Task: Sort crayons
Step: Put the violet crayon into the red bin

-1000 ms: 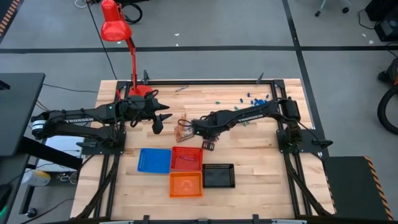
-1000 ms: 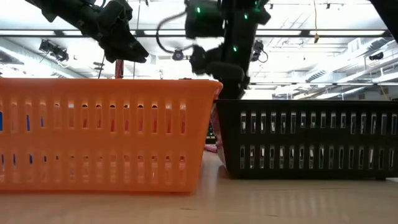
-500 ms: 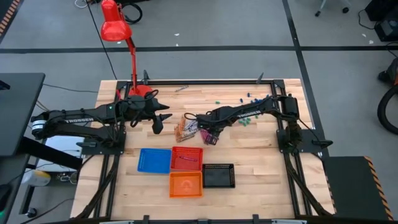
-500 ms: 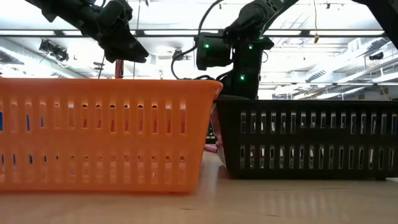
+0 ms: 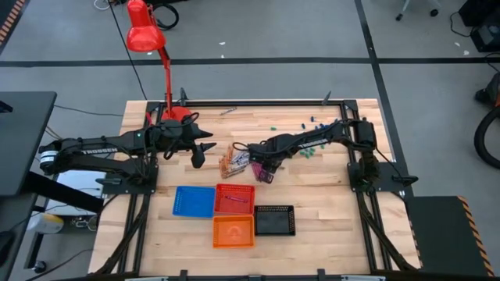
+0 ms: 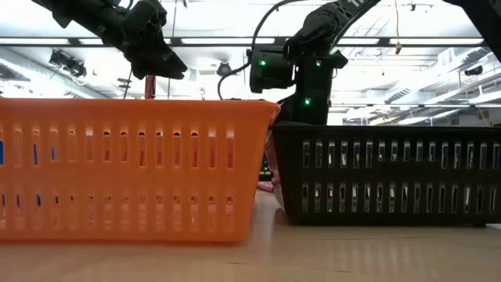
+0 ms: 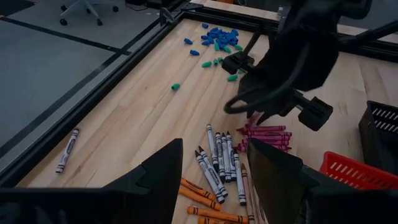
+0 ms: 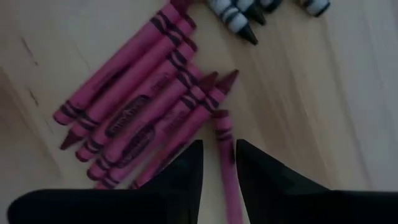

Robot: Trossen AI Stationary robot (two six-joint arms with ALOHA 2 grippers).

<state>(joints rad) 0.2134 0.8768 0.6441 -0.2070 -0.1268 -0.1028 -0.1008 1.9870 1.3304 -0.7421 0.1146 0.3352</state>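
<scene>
The crayons point(image 5: 234, 161) are lying in a loose heap near the middle of the table point(image 5: 328, 195), just beyond the row of trays. In the left wrist view they are sorting into groups by colour: grey ones point(image 7: 217, 158) side by side, orange ones point(image 7: 202, 205) nearest the camera, magenta ones point(image 7: 264, 134) bunched farther on. One more crayon point(image 7: 66, 149) is lying alone, well apart by the table's edge.

The right gripper point(image 8: 217, 168) is reaching down over the magenta bunch point(image 8: 143, 118), its fingers point(image 8: 186, 171) standing slightly apart on either side of a single magenta crayon point(image 8: 225, 155); whether they are already pinching it is hard to tell, though it looks as if they are not gripping yet.

The left gripper point(image 5: 198, 158) is hovering just beside the heap with its fingers point(image 7: 165, 171) about half open, holding nothing.

Closer to the near edge, a blue tray point(image 5: 194, 201), a red tray point(image 5: 234, 198), an orange tray point(image 5: 233, 232) and a black tray point(image 5: 274, 221) are sitting clustered together. Small blue and green bits point(image 5: 316, 125) are lying scattered toward the far right corner, and a red lamp point(image 5: 144, 35) is leaning over the far left.
</scene>
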